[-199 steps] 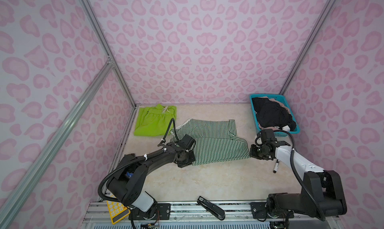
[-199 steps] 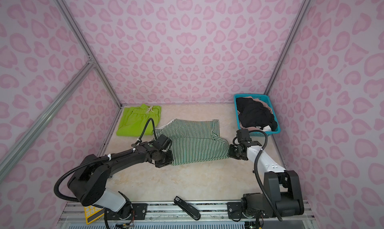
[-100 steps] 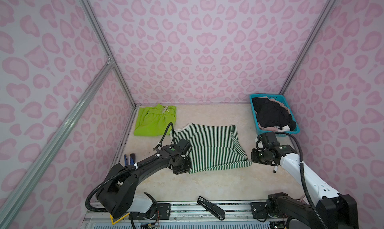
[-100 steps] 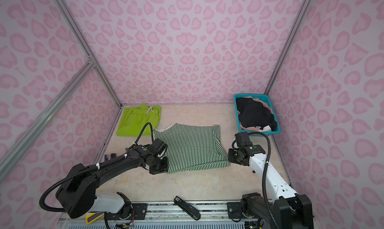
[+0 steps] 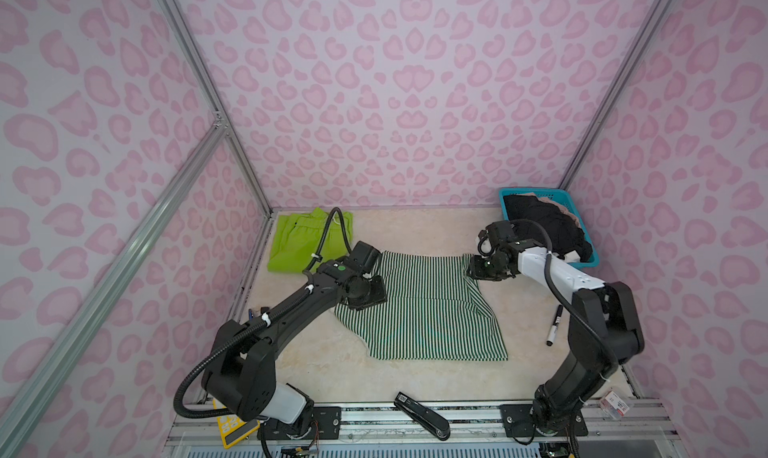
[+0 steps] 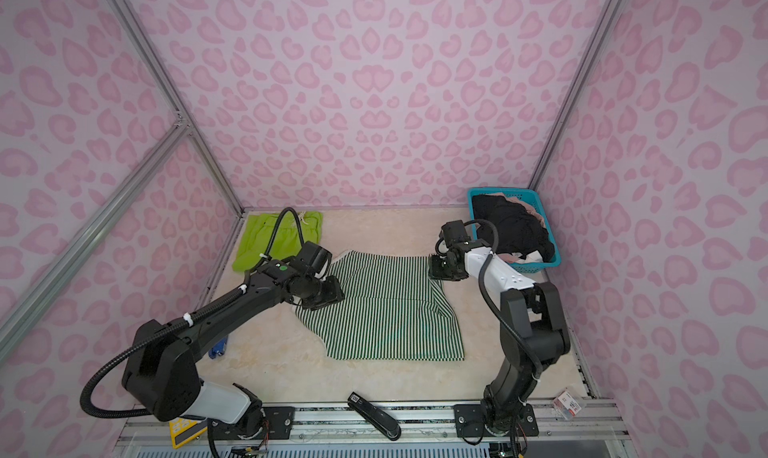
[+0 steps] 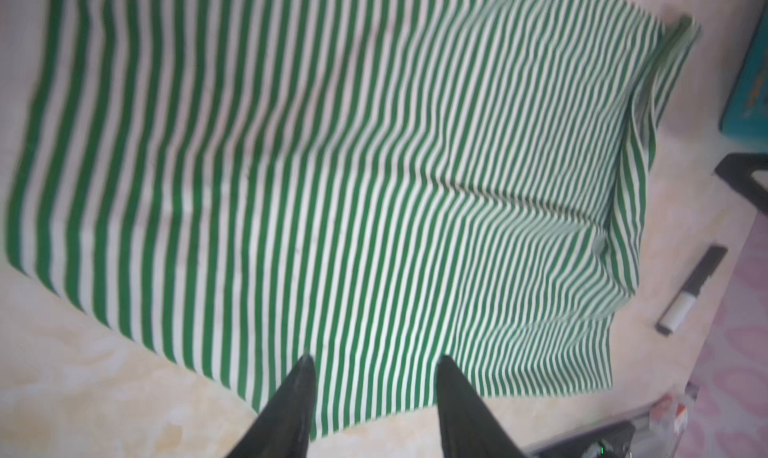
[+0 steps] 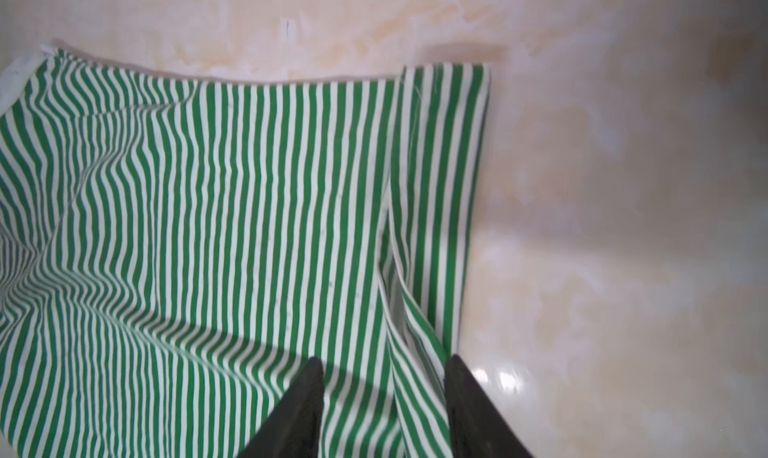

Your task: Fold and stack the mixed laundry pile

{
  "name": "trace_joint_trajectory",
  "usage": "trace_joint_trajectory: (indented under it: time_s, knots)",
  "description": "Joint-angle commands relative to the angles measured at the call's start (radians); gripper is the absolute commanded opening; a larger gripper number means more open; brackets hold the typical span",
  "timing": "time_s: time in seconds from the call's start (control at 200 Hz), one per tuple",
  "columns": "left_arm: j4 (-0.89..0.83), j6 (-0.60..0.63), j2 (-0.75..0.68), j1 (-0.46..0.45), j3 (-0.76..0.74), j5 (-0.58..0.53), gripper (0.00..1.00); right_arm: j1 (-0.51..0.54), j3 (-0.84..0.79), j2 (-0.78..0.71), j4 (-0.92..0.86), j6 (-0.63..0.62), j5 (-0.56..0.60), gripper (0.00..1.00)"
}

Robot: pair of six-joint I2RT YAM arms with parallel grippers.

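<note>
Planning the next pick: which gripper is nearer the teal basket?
Right. The right gripper sits close beside the basket; the left gripper is across the striped top, by the green shorts.

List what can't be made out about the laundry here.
- Teal basket: black garment covers whatever lies beneath, both top views.
- Lime-green shorts: left arm's cable crosses them, top views.
- Striped top: corners hidden under left gripper and right gripper, top views; cut off at wrist views' edges.
</note>
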Motion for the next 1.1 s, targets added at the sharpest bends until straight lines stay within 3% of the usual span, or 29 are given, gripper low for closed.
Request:
trace_joint_trajectory:
  time_s: [0.0,0.195,0.395,0.49,0.64,0.9,0.995,1.095]
  knots:
    - [0.102,0.085,0.103,0.075,0.065,-0.005,0.44,0.004,0.104,0.124,0.045,0.012,0.022,0.50]
    - [0.126,0.162,0.322,0.110,0.186,-0.033,0.40,0.018,0.236,0.269,0.009,0.028,0.117,0.50]
    - [0.161,0.079,0.430,0.156,0.184,-0.042,0.37,0.019,0.305,0.335,-0.013,0.026,0.171,0.42]
    - [0.180,0.053,0.453,0.183,0.162,-0.023,0.30,0.015,0.350,0.362,-0.057,0.006,0.183,0.25]
    - [0.183,0.052,0.452,0.206,0.144,-0.011,0.29,-0.017,0.346,0.310,-0.075,-0.023,0.240,0.00]
    - [0.184,0.065,0.439,0.213,0.145,0.037,0.28,-0.098,0.355,0.259,-0.169,-0.061,0.403,0.00]
    - [0.184,0.074,0.428,0.213,0.141,0.046,0.28,-0.084,0.326,0.218,-0.193,-0.071,0.431,0.25]
    - [0.178,0.082,0.416,0.213,0.146,0.058,0.29,-0.037,0.281,0.151,-0.208,-0.080,0.490,0.38]
